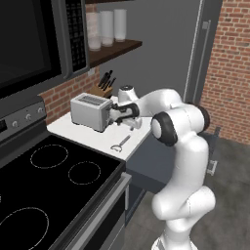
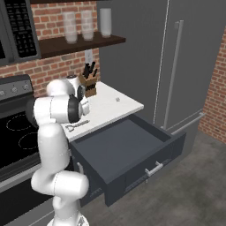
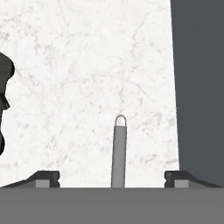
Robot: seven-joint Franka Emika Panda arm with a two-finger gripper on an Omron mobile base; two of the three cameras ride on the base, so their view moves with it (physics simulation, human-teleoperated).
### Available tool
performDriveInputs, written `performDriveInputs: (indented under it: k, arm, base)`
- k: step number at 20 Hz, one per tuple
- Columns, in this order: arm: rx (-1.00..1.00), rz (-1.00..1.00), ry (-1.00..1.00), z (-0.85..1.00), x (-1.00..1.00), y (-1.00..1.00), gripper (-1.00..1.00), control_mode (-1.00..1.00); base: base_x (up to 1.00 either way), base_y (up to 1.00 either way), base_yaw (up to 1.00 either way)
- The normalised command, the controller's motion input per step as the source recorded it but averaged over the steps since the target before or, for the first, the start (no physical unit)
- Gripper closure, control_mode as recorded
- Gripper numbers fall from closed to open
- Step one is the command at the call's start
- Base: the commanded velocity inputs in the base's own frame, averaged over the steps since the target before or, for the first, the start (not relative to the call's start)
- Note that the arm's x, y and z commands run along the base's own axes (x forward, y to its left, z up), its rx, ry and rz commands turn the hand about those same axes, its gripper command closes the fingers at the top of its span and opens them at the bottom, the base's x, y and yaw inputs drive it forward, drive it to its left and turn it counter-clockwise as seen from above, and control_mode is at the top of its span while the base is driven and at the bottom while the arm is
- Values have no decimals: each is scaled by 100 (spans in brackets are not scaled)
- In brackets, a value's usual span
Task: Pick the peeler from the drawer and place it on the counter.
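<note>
No readable text, label, brand name or number appears on anything in these views. The microwave's keypad [image 2: 20, 26] shows rows of small pale marks, but they are too blurred to make out as characters. The stovetop [image 1: 53, 185] carries only white dashed ring marks, which are plain outlines and not writing.

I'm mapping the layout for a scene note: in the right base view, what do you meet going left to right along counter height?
Stovetop → peeler lying on the counter → open drawer → tall grey fridge.
</note>
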Motion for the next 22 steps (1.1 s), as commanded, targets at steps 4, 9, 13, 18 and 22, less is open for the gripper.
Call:
performDriveInputs:
  k: [4, 9, 13, 18, 22]
  arm:
    - [12, 0, -24, 91, -87, -84, -100, -100]
    - [10, 0, -16, 18, -100, -100, -100, -100]
    - [10, -1, -9, 0, -95, -100, -100, -100]
    - [11, 0, -9, 7, -80, -100, -100, -100]
    - [9, -3, -2, 5, -16, -56, -100, -100]
  base:
    - [0, 0, 0]
    - [0, 0, 0]
    - [0, 0, 0]
    - [0, 0, 0]
    - [0, 0, 0]
